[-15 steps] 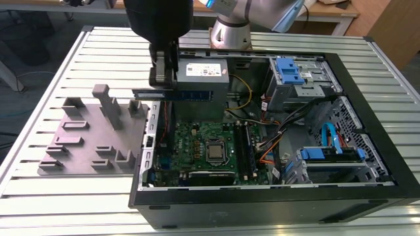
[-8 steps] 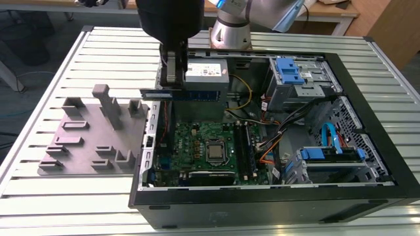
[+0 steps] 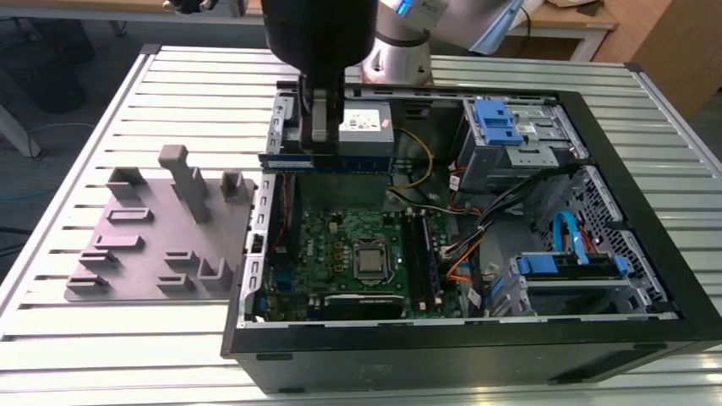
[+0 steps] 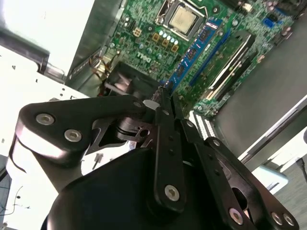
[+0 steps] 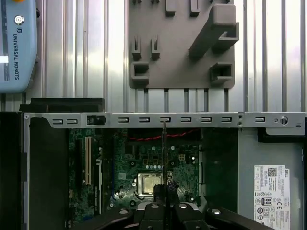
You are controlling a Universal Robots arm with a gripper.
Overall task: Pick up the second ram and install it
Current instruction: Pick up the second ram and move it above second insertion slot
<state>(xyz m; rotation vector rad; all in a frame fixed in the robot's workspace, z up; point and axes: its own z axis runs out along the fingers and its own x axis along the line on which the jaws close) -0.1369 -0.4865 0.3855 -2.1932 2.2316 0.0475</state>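
My gripper (image 3: 321,150) hangs over the back part of the open computer case (image 3: 631,254), shut on the second ram (image 3: 363,161). This is a thin dark stick held level, well above the motherboard (image 3: 338,237). In the first wrist view the ram (image 5: 164,143) shows edge-on as a thin line rising from the gripper (image 5: 165,211) over the board. In the second wrist view the fingers (image 4: 165,139) press together on it. The black memory slots (image 4: 194,52) lie beside the silver CPU (image 4: 184,19), and a blue stick stands in a neighbouring slot.
A grey fixture tray (image 3: 147,254) with upright blocks lies on the slatted table at the exterior view's left of the case. Inside the case are a power supply (image 3: 367,127), blue drive cages (image 3: 502,127), and loose cables (image 3: 474,228) next to the slots.
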